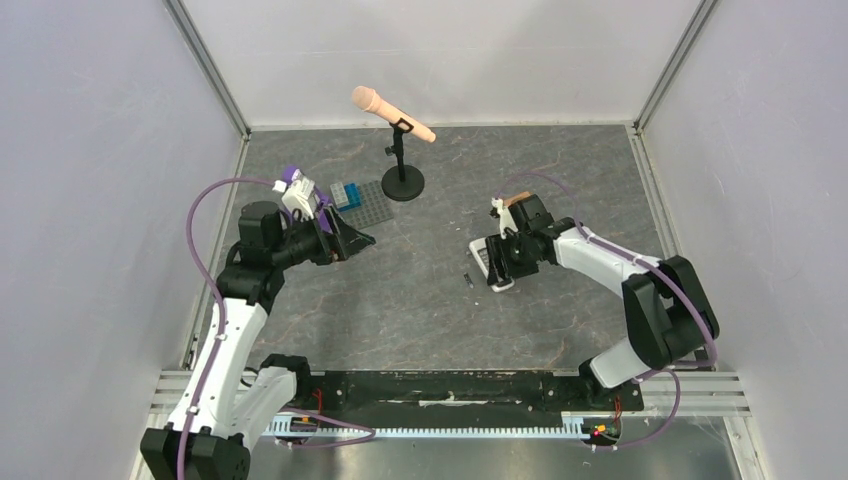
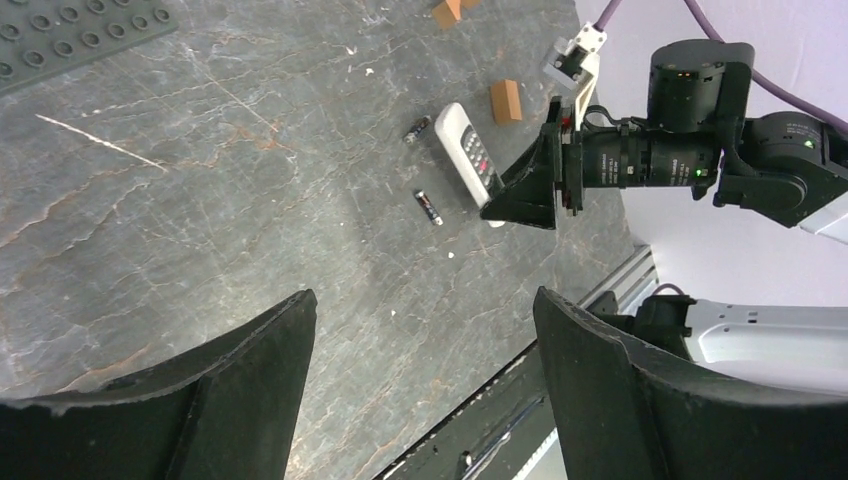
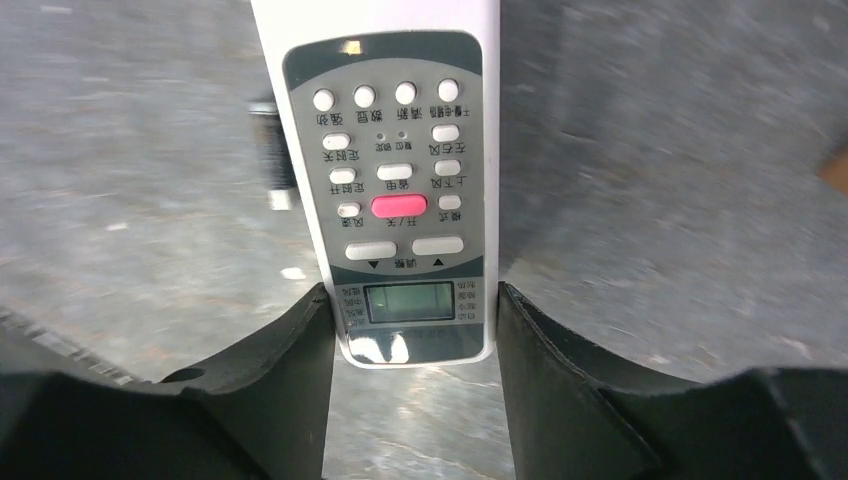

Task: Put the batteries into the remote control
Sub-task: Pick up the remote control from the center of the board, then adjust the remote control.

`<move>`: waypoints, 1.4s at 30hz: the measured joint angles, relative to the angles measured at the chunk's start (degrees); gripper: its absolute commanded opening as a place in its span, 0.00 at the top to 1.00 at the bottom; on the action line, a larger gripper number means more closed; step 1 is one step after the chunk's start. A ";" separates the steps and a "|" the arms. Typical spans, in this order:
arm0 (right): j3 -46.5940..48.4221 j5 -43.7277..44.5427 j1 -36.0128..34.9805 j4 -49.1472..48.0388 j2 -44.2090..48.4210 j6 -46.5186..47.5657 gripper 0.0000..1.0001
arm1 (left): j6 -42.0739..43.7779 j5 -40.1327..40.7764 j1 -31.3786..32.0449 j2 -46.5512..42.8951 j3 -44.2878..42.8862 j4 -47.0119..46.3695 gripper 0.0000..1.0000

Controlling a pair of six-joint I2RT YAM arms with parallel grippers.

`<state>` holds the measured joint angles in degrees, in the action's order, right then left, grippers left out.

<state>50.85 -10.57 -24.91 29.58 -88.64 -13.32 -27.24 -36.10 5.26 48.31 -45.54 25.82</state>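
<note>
The table (image 1: 420,300) is a dark, veined slab inside a white-walled enclosure. My right arm is folded at the elbow, with its forearm reaching in toward the middle of the table and its wrist tipped down over the remote control (image 3: 390,150). The remote is being lifted off the table, face up. The right gripper (image 3: 412,310) straddles the remote's display end, about half open, with one finger against each long edge. From the wrist camera it has the remote pinched between them.

My left arm stands taller, its forearm level and its wrist held above the table beside a grey studded plate (image 1: 362,205). The left gripper (image 2: 422,300) is spread wide and holds nothing.

The batteries (image 2: 428,207) lie loose on the table. One is just beside the remote's long edge, and the other (image 2: 416,130) is near the remote's far end.
</note>
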 measured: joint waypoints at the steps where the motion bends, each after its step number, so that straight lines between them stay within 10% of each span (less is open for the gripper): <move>1: 0.02 -2.14 0.00 -0.70 0.68 -0.02 0.72 | -0.50 -0.17 0.00 0.00 0.26 -0.44 0.15; 9: 0.04 -18.14 -7.82 -10.58 7.39 -2.29 0.70 | -14.80 -2.60 1.60 2.01 5.75 -9.40 0.14; 22: 2.16 -8.20 -25.40 -18.56 10.47 1.29 0.71 | -21.05 -4.68 6.67 4.52 7.61 -12.33 0.17; 35: 5.46 -0.33 -30.40 -17.77 9.11 4.92 0.70 | -16.17 -4.35 11.87 3.61 9.94 -10.71 0.65; 39: 5.46 0.24 -30.82 -17.44 9.14 5.05 0.70 | -16.06 -4.31 11.98 3.61 9.94 -10.71 0.66; 42: 5.46 0.44 -30.91 -17.44 9.14 5.05 0.70 | -16.11 -4.28 11.98 3.61 9.94 -10.75 0.46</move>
<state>56.31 -10.13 -55.81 12.14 -79.50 -8.27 -43.35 -40.38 17.23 51.92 -35.59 15.07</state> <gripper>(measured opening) 0.555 0.361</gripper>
